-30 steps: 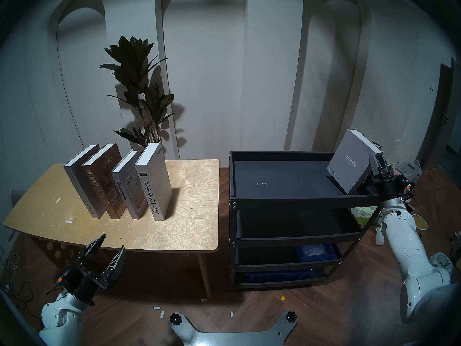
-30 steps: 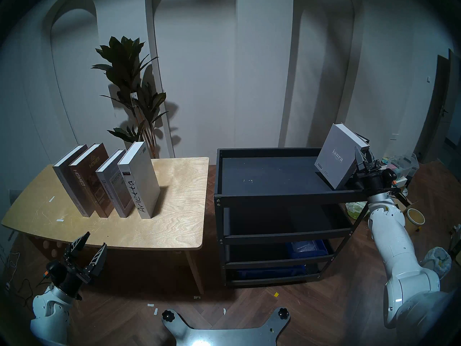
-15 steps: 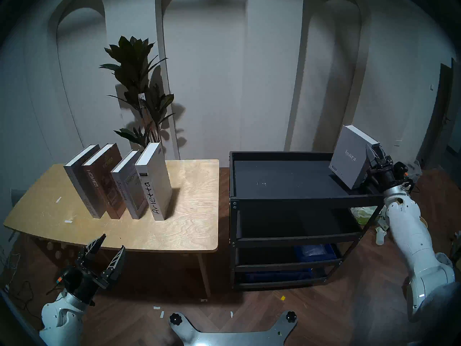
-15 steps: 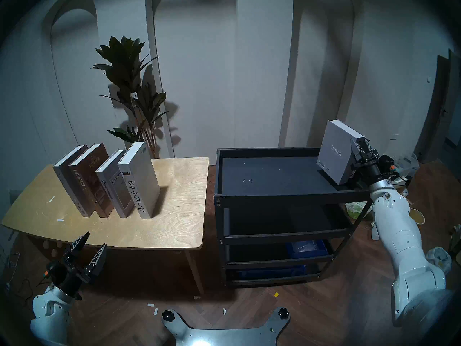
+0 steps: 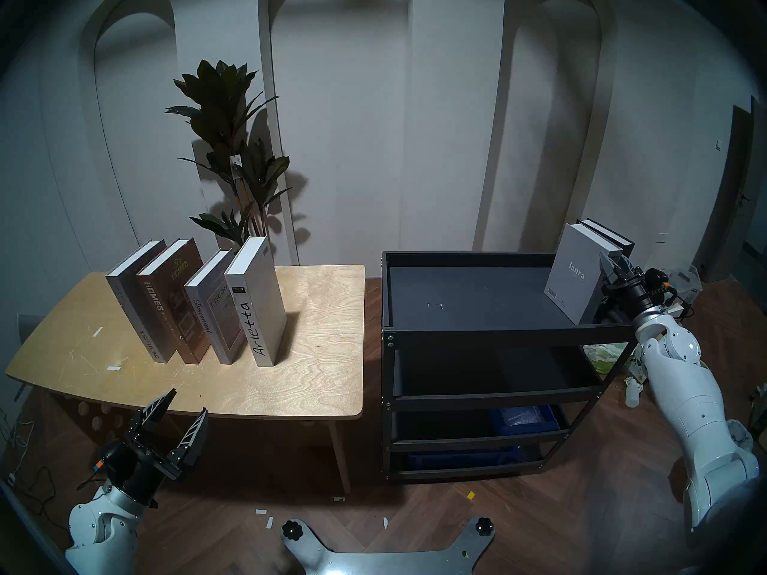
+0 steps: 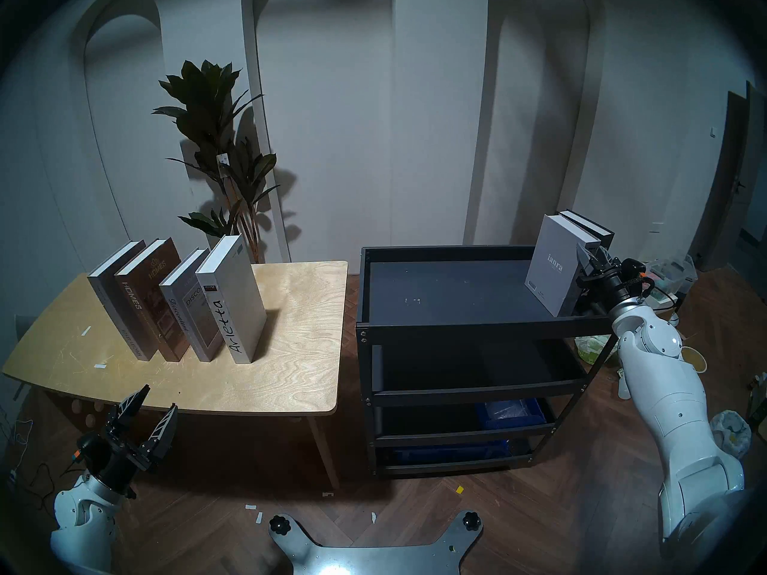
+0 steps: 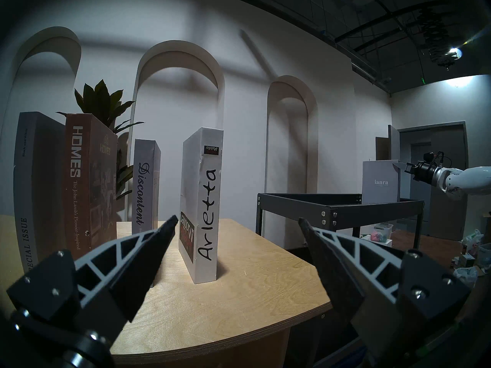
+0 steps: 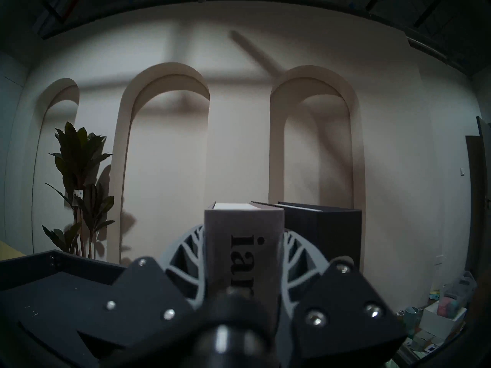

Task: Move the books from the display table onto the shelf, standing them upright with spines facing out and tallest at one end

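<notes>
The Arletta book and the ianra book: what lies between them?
In the head view, only bare table, a floor gap and empty shelf top separate Arletta from ianra.

Walls: white, with three tall arched recesses (image 5: 336,117) along the far side; light switch (image 5: 718,145) at far right.
Floor: dark wood in herringbone pattern (image 5: 539,516), scattered with small paper scraps (image 5: 260,511).
Plant: tall, dark-leaved (image 5: 232,147), standing against the far wall left of centre, casting a shadow on the wall.
Door: dark, at far right (image 5: 743,188).
Clutter: bags, boxes and containers (image 5: 680,279) on the floor at right.
Ceiling: dark with exposed beams and one bright spotlight (image 7: 454,51).
Light: dim, cool.
</notes>
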You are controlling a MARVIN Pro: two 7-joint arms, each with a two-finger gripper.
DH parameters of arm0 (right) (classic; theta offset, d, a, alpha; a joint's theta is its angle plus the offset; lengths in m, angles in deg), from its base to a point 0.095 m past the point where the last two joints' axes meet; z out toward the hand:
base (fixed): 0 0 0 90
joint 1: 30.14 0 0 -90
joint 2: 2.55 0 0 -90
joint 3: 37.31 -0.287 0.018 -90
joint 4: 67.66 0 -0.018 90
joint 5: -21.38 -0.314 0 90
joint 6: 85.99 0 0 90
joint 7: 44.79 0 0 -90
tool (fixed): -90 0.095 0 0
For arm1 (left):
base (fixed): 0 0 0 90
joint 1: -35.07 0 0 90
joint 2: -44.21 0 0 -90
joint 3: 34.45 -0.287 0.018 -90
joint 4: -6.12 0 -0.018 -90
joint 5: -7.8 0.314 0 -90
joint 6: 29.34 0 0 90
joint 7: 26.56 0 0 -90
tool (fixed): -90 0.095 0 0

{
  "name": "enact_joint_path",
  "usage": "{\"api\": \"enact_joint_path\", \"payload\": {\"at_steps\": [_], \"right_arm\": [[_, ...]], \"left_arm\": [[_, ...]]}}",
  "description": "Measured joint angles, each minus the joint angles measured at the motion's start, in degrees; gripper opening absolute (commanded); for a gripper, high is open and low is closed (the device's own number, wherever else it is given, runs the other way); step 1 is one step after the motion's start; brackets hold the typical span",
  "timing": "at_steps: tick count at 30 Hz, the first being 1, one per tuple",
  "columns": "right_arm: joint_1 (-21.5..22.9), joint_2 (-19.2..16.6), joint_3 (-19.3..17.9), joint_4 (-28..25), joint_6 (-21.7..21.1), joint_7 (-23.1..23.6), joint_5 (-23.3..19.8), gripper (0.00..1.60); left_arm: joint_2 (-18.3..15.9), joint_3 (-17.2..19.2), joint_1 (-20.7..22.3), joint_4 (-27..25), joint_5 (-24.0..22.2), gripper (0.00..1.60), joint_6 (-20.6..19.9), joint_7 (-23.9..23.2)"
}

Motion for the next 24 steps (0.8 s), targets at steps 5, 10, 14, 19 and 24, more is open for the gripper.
{"api": "enact_joint_path", "payload": {"at_steps": [5, 10, 14, 19, 24], "right_arm": [[-1.8, -0.2, -0.8, -3.3, -2.6, -4.0, 0.9, 0.51], [-4.4, -0.5, -1.8, -7.6, -5.8, -9.2, 2.1, 1.60], [-6.7, -0.7, -2.5, -10.8, -8.7, -13.0, 2.9, 1.60], [-8.7, -0.8, -3.4, -14.3, -11.3, -16.2, 3.5, 1.60], [-10.7, -0.9, -4.6, -17.8, -13.6, -18.9, 3.8, 1.60]], "left_arm": [[0.0, 0.0, 0.0, 0.0, 0.0, 1.60, 0.0, 0.0], [0.0, 0.0, 0.0, 0.0, 0.0, 1.60, 0.0, 0.0], [0.0, 0.0, 0.0, -0.1, 0.0, 1.60, 0.0, 0.0], [0.0, 0.0, 0.0, -0.1, 0.0, 1.60, 0.0, 0.0], [0.0, 0.0, 0.0, -0.1, 0.0, 1.60, 0.0, 0.0]]}}
